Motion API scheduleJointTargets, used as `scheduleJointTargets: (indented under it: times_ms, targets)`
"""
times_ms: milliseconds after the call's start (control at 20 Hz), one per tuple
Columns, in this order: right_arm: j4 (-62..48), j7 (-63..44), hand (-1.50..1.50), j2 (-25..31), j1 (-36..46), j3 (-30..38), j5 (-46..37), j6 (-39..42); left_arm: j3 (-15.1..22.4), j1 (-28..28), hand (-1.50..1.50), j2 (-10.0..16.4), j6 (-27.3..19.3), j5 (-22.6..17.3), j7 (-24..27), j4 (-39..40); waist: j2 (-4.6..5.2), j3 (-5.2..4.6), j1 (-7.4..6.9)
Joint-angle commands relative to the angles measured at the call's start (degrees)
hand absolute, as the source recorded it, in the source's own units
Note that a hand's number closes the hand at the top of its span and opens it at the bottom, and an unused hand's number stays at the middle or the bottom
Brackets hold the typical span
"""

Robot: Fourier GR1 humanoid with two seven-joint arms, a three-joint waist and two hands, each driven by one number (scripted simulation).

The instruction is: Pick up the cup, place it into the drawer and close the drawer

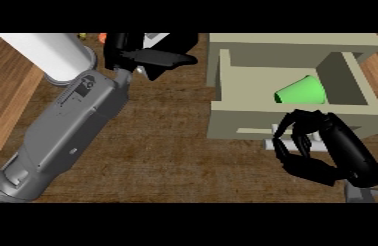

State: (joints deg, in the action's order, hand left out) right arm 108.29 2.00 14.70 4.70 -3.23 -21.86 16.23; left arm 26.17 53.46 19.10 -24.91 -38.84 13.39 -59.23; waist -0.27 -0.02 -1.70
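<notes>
Hidden or cut off: the left hand (151, 52) is clipped by the view's upper edge, so only part of its black palm and relaxed, empty fingers are seen, resting at top centre at the end of the grey left forearm (66, 125). A small orange item (102, 37) beside it is too cropped to be identified. A white cylinder (44, 52) at upper left is cut off as well. The right forearm is almost wholly out of view at the lower right corner. The pale drawer handle (304, 145) is largely covered by the right hand (341, 146), whose fingers are curled round it from above, with the thumb below; actual contact cannot be confirmed. Task item: a green cup (301, 91), tapered, is found inside the open beige drawer (244, 85), against its right wall. It is lying tilted, its long axis running from the drawer's front toward the back right, narrower end at the left; which end is the mouth cannot be told. The cup is apart from the right hand, above it in the view, with the drawer's front wall between them. The wooden counter (162, 155) is seen beneath the whole.
</notes>
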Motion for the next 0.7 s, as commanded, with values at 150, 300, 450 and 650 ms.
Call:
scheduleJointTargets:
  times_ms: [150,300,450,650]
  targets:
    - [-13.77,4.82,1.50,4.02,6.15,-6.32,-17.06,-3.88,-2.44,-7.78,-1.50,4.18,2.03,-0.91,-0.24,-7.43,0.32,0.01,-0.98]
    - [-19.87,3.74,1.50,2.96,10.26,-8.76,-22.64,-6.44,-4.29,-12.66,-1.50,9.57,6.25,-2.32,-1.28,-11.22,0.28,0.00,-1.45]
    - [-29.46,10.10,1.50,2.97,11.04,-10.36,-27.48,-11.94,-5.24,-16.68,-1.50,9.85,6.02,-1.41,0.76,-13.18,0.45,0.05,-0.65]
    - [-45.98,12.00,1.50,-2.60,18.66,-10.80,-32.46,-20.60,-6.33,-20.09,-1.50,9.70,7.42,-0.83,2.24,-14.33,0.76,0.08,-0.64]
